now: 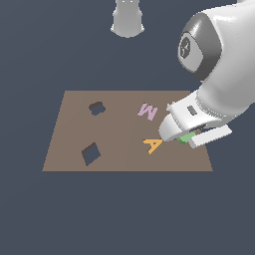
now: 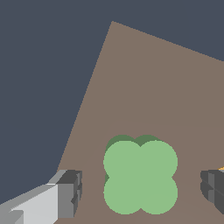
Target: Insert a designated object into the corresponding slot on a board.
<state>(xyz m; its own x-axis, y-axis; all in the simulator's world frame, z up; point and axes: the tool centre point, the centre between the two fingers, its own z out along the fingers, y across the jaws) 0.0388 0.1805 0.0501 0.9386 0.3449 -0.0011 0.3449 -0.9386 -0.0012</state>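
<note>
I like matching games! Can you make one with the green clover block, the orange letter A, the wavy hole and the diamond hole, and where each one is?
Things:
1. green clover block
2. orange letter A
3. wavy hole
4. diamond hole

Places:
a. far part of the board, toward the exterior view's left
b. between the open pincer fingers
c. near part of the board, toward the exterior view's left
d. lying on the board just beside the pincer, toward the exterior view's left

Pairs: 1-b, 2-d, 3-a, 4-c
</note>
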